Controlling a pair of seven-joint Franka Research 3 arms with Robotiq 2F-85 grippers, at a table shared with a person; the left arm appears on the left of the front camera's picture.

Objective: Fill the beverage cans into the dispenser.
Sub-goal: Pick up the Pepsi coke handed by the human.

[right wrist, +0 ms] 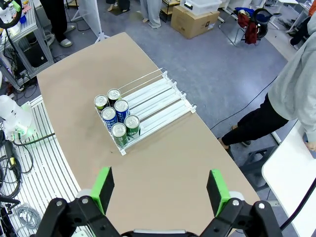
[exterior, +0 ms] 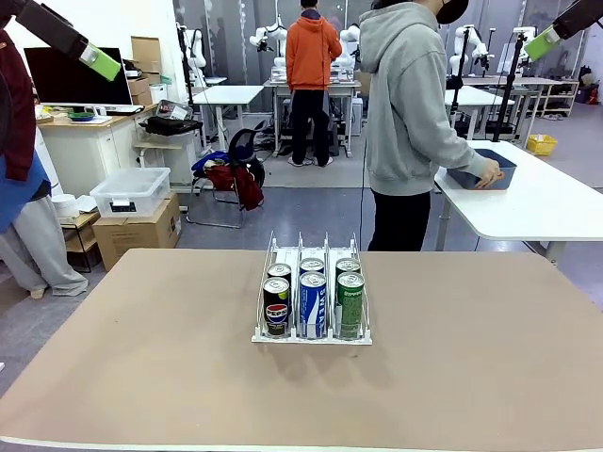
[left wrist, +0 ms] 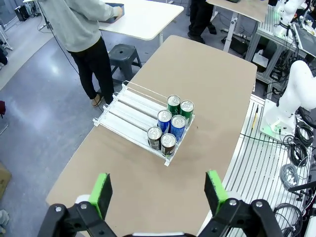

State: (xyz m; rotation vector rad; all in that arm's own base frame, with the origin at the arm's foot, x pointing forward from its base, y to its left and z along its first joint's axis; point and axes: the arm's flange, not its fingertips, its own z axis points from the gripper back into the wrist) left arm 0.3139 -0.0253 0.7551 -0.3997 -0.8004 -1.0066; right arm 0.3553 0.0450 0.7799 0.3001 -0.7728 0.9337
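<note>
6 beverage cans (exterior: 312, 303) total: 2 dark cans (exterior: 276, 307), 2 blue-and-white, 2 green cans (exterior: 350, 303). All sit upright in 1 dispenser (exterior: 286, 252), which has 3 lanes and stands mid bench (exterior: 141, 377). One colour per lane, two cans each, one behind the other, packed at the robot-side end. Left pincer (left wrist: 158, 177) and right pincer (right wrist: 159, 173) both spread apart, nothing gripped, high over the bench. 1 blue bin (exterior: 471, 176) on a white table behind, a person's hand (exterior: 490, 175) at it; contents can't tell.
</note>
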